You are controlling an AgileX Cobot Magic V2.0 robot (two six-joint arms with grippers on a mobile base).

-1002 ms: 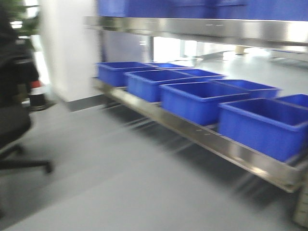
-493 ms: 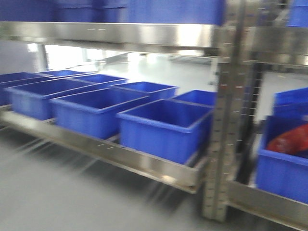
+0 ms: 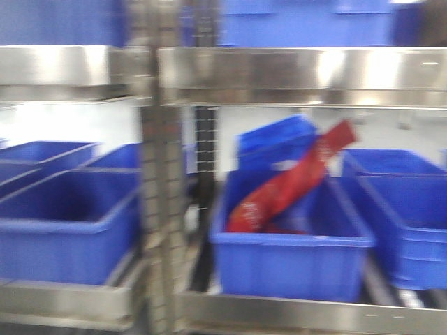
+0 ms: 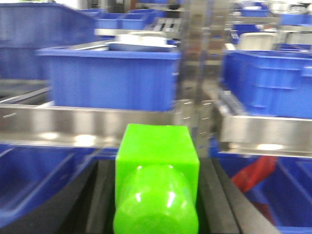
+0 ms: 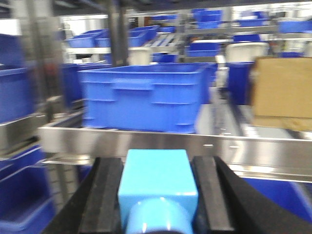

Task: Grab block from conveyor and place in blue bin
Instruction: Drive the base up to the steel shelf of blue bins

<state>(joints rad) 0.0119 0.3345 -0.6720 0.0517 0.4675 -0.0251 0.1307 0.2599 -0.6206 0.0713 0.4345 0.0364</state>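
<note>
The green block [image 4: 157, 153] sits clenched between the black pads [image 4: 100, 195] of our left hand [image 4: 157, 168], and our right hand [image 5: 158, 168] grips a light blue block [image 5: 157, 178] the same way. Both hands point roughly level at the rack, and a steel rail crosses the view beyond each block. In the blurred front view we see a blue bin [image 3: 290, 265] on the lower steel desk [image 3: 279, 310], with a red packet [image 3: 290, 185] leaning up out of it toward the right. Open room lies between that bin's rim and the upper desk [image 3: 300, 73]. A steel upright [image 3: 162, 209] stands just left of it, parting it from another bin [image 3: 66, 230]. A third bin [image 3: 412, 223] sits close on its right.
</note>
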